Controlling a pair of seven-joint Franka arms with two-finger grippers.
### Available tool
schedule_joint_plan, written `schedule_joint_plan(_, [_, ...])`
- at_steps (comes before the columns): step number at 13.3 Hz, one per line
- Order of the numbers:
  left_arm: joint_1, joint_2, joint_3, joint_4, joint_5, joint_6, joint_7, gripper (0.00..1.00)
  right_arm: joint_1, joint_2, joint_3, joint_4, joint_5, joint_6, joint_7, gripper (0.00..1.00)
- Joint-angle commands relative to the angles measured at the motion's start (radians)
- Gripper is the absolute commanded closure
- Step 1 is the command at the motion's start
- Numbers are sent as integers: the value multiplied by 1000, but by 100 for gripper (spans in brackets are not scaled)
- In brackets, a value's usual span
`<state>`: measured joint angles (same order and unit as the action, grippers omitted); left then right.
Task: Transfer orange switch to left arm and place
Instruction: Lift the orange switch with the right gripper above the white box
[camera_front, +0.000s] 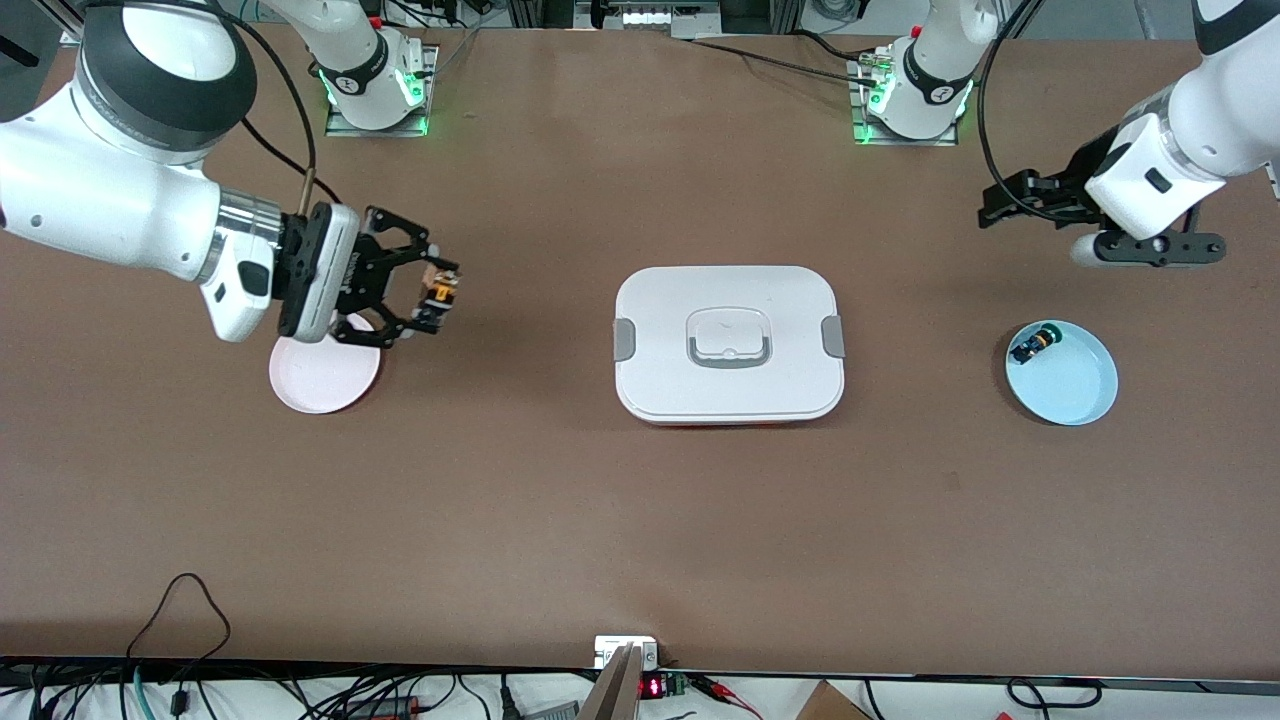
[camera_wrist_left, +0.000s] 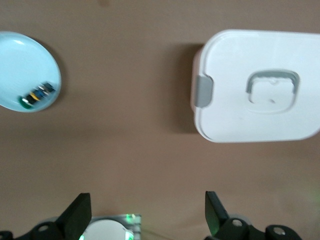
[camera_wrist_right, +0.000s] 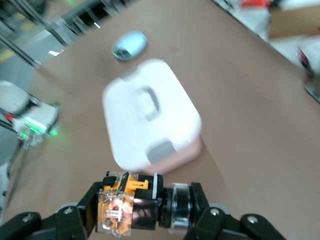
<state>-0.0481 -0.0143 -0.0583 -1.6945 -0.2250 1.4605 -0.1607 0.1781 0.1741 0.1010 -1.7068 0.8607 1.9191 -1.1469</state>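
My right gripper (camera_front: 437, 292) is shut on the orange switch (camera_front: 440, 291), a small black part with an orange body, and holds it in the air beside the pink plate (camera_front: 322, 378), toward the white box (camera_front: 728, 343). In the right wrist view the switch (camera_wrist_right: 132, 206) sits crosswise between the fingers. My left gripper (camera_front: 1000, 206) is open and empty, up over bare table at the left arm's end, off to one side of the blue plate (camera_front: 1062, 372). The box lies in the middle of the table, lid on; it also shows in the left wrist view (camera_wrist_left: 260, 87).
The blue plate holds a black-and-blue switch with a green cap (camera_front: 1032, 345), also seen in the left wrist view (camera_wrist_left: 36, 95). The arm bases (camera_front: 375, 75) stand along the table edge farthest from the front camera. Cables hang at the near edge.
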Motion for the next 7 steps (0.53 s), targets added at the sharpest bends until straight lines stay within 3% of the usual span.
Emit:
schedule_joint_plan(1, [7,59,9,21,-170,-69,23,0,73,-1,2,9,144,23,-56,97])
schedule_joint_plan(4, [40,121,11,13,-359,-136,24,0,141,14,2,4,350,35,-167,97])
schedule_joint_plan(7, [42,137,11,-19,-644,-147,33,0,205,65,2,-4,614,113,-495,97])
